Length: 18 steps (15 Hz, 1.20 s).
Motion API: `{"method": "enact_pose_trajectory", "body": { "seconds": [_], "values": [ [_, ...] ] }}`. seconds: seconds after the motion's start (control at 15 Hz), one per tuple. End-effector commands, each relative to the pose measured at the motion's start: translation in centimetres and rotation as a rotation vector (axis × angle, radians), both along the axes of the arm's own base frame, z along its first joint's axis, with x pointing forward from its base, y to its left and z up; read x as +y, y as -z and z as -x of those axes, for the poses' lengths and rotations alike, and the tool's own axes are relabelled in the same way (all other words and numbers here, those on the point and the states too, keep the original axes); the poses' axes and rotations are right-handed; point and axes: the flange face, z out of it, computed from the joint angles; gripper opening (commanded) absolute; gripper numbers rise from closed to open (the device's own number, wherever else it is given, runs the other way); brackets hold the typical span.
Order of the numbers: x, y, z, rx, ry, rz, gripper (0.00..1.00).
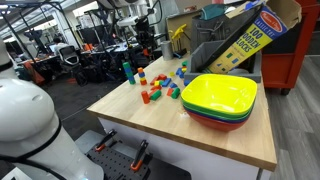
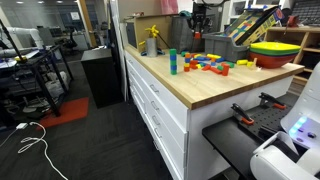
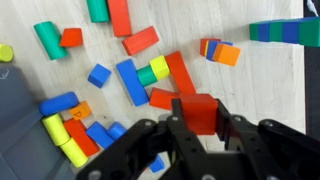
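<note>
In the wrist view my gripper (image 3: 198,115) is shut on a red block (image 3: 198,108) and holds it over a scatter of coloured wooden blocks on the light wooden table (image 3: 270,90). Right under it lie a long red block (image 3: 180,70), a long blue block (image 3: 130,82) and a green and yellow cylinder (image 3: 153,70). Blue and yellow cylinders (image 3: 60,135) lie beside the grey bin. In an exterior view the gripper (image 2: 197,33) hangs above the block pile (image 2: 207,65) at the far end of the table.
A stack of yellow, green and red bowls (image 1: 220,95) (image 2: 275,50) stands on the table beside the blocks. An open wood-blocks box (image 1: 250,35) leans behind it. A blue and green block tower (image 1: 127,71) (image 2: 172,62) stands near the pile. A grey metal can (image 2: 151,40) stands at the table's end.
</note>
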Motion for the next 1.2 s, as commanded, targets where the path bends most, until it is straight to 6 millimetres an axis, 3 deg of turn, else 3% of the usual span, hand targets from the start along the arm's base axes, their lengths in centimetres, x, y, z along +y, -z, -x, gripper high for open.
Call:
{"method": "enact_pose_trajectory", "body": {
  "seconds": [0.0, 0.2, 0.47, 1.13],
  "values": [
    [2.1, -0.5, -1.0, 0.042, 0.034, -0.007, 0.08],
    [4.1, -0.4, -1.5, 0.033, 0.048, 0.002, 0.08],
    [5.3, 0.3, -1.9, 0.033, 0.050, 0.008, 0.08],
    [4.9, 3.2, -2.1, 0.048, 0.045, 0.034, 0.08]
  ]
}}
